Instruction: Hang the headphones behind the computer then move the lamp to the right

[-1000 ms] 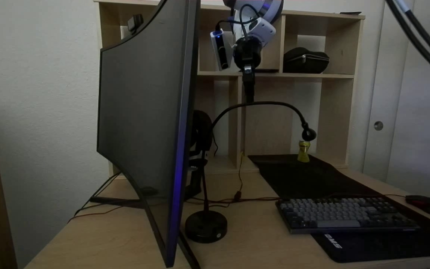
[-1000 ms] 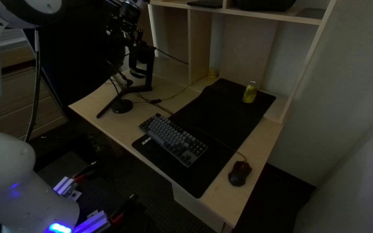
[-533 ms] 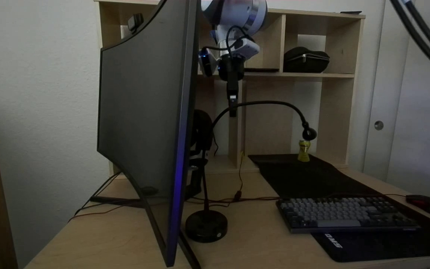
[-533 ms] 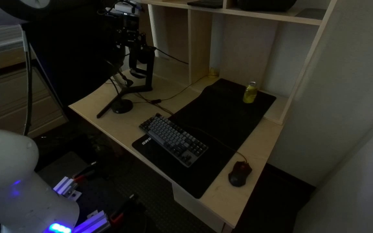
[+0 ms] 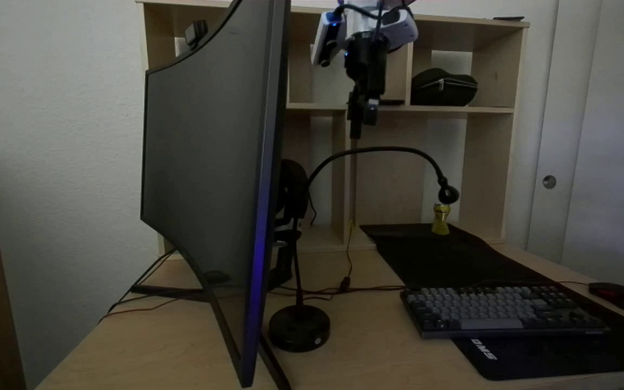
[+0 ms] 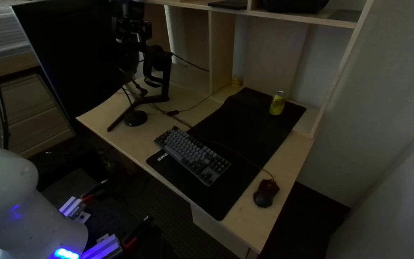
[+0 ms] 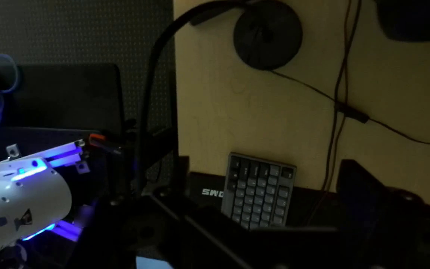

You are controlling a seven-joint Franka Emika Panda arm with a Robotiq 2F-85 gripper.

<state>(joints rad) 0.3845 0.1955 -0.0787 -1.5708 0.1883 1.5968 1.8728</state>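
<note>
1. Apparently the lamp (image 5: 299,328) is becoming the step in hand: in an exterior view the gripper (image 5: 362,127) is hanging above its gooseneck (image 5: 393,148), how near I'm not managing to judge.
2. The gripper's fingers (image 7: 357,190) are standing apart, and I'm seeing nothing held between them.
3. That lamp is standing on the desk (image 5: 366,346) between the computer (image 5: 209,157) and the keyboard (image 5: 501,309), its head (image 5: 447,194) drooping on the keyboard side.
4. The headphones I'm not making out for certain; a dark rounded shape (image 5: 291,180) behind the computer may be them, already hanging there, or may be belonging to the stand (image 6: 165,86).
5. In the wrist view the gooseneck is curving past outside the fingers, so I'm guessing the next move is calling for a sideways shift, a grip on that neck, then a gentle carry to the right, minding the keyboard and the trailing cable (image 7: 312,87).
</note>
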